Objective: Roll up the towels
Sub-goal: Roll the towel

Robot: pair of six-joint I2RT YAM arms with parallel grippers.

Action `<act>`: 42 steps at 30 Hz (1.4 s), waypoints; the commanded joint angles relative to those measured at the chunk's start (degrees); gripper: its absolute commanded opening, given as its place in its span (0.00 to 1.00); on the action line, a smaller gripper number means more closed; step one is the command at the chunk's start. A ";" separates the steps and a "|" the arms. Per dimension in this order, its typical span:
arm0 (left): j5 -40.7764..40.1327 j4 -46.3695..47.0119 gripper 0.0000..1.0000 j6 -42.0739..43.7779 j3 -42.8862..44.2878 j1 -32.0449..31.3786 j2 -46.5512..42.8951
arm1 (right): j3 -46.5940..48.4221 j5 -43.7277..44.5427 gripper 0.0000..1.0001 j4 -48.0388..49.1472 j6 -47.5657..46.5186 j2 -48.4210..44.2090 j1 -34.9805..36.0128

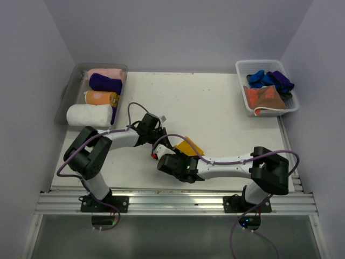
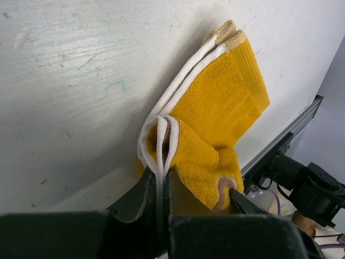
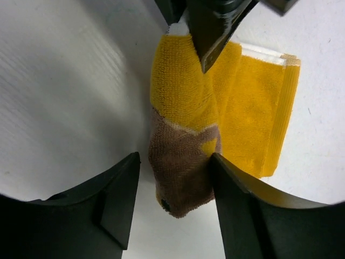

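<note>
A yellow towel (image 1: 190,147) with a white hem and a brown pattern lies partly rolled near the table's front middle. My left gripper (image 1: 167,147) is shut on the towel's white hem (image 2: 160,135), which is pinched between its fingers; the gripper (image 2: 160,181) sits at the rolled end of the towel (image 2: 226,97). My right gripper (image 1: 175,156) is open and straddles the brown rolled end (image 3: 180,162) of the towel (image 3: 253,102). Its right finger touches the cloth and its left finger stands apart; the gripper (image 3: 175,162) has not closed. The left gripper's fingers (image 3: 213,32) show at the top of the right wrist view.
A clear bin (image 1: 70,89) at the back left holds rolled towels: pink, purple, orange and white (image 1: 89,114). A white basket (image 1: 243,81) at the back right holds loose blue and orange towels. A metal rail (image 1: 172,202) runs along the table's front edge.
</note>
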 commanded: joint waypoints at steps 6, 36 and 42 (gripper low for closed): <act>-1.36 -1.73 0.00 -0.42 1.43 -0.10 -0.28 | 0.59 8.24 0.12 1.51 1.80 2.58 1.56; -4.00 12.67 0.72 -3.15 -13.59 1.22 -18.21 | -19.10 -62.06 0.00 31.65 23.07 -7.01 -33.06; -3.29 16.11 0.77 -2.97 -14.65 0.78 -17.60 | -22.18 -69.61 0.00 38.60 28.00 -4.37 -37.54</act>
